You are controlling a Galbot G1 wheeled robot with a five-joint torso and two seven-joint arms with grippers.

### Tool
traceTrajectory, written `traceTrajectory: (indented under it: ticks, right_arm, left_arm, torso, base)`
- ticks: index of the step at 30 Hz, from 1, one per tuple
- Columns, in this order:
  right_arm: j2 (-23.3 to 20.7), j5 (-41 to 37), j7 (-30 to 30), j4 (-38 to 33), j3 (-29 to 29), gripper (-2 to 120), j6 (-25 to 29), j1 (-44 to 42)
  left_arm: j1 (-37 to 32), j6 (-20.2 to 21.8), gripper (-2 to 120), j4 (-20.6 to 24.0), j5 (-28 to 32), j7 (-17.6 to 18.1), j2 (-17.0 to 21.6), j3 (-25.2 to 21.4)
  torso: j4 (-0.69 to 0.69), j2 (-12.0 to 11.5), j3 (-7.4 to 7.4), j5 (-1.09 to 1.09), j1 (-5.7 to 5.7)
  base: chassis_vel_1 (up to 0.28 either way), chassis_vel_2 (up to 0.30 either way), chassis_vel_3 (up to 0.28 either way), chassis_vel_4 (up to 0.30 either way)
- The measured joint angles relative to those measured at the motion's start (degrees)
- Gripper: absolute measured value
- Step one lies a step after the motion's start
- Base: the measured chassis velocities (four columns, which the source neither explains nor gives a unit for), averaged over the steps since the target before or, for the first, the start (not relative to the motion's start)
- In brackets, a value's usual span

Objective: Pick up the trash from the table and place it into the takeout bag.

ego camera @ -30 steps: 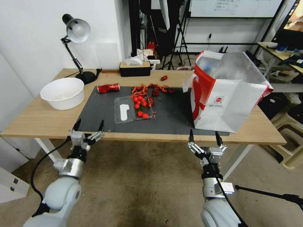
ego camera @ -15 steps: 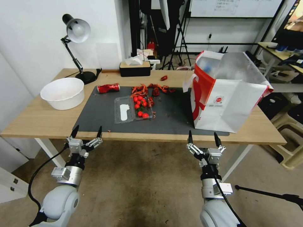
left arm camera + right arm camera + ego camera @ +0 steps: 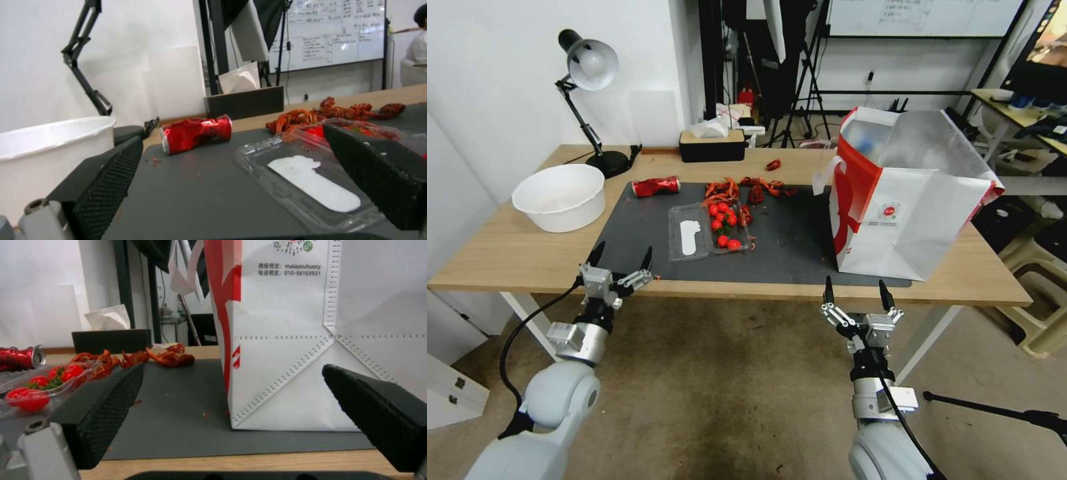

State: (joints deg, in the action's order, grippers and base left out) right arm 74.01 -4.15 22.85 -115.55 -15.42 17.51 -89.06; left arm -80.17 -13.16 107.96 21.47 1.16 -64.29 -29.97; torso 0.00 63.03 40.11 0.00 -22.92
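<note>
On the table (image 3: 507,253), trash lies on a dark grey mat (image 3: 634,233). A crushed red can (image 3: 656,186) rests at the mat's far left corner. Red crayfish shells (image 3: 747,190) are strewn along its far edge, and an open clear plastic box (image 3: 710,230) holds red tomatoes. The takeout bag (image 3: 907,200) stands open at the right. My left gripper (image 3: 620,259) hovers open at the table's front edge, facing the can (image 3: 195,132) and the box (image 3: 307,180). Below the front edge, before the bag (image 3: 289,340), my right gripper (image 3: 857,293) is open.
A white bowl (image 3: 559,197) sits on the table's left side. A desk lamp (image 3: 590,67) and a black tissue box (image 3: 712,145) stand along the far edge. One red scrap (image 3: 772,165) lies on bare wood behind the mat. Stools (image 3: 1040,293) stand to the right.
My left gripper dipped, then rose and moved forward and rightward to the table's front edge. The right gripper sank slightly and then stayed put.
</note>
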Motion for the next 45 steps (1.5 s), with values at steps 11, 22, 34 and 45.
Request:
traceTrajectory:
  ticks: [11, 22, 34, 45]
  right_arm:
    - [-0.2, 0.1, 0.0, 0.0, -0.1, 100, 0.0, 0.0]
    - [-0.2, 0.1, 0.0, 0.2, 0.0, 100, -0.2, 0.4]
    - [0.3, 0.2, 0.0, 0.7, 0.4, 100, -0.5, 1.1]
    - [0.5, 0.2, 0.0, 0.9, -0.2, 100, -0.6, 1.3]
  left_arm:
    - [5.9, 3.2, 100, -2.2, 2.1, -0.3, 4.6, 3.0]
    - [22.8, 6.6, 100, -11.8, 9.2, -3.5, 14.7, 10.5]
    - [52.3, 8.4, 100, -31.3, 16.0, -15.8, 21.9, 33.5]
    - [71.4, 8.5, 100, -48.9, 12.4, -30.3, 18.3, 47.4]
  torso:
    - [0.01, 0.0, 0.0, 0.0, 0.0]
    - [-0.01, 0.0, 0.01, 0.0, 0.0]
    - [0.0, 0.0, 0.01, -0.01, -0.01]
    - [0.0, 0.0, 0.0, 0.01, -0.01]
  base:
    - [0.0, 0.0, 0.0, 0.0]
    - [0.0, 0.0, 0.0, 0.0]
    - [0.0, 0.0, 0.0, 0.0]
    - [0.0, 0.0, 0.0, 0.0]
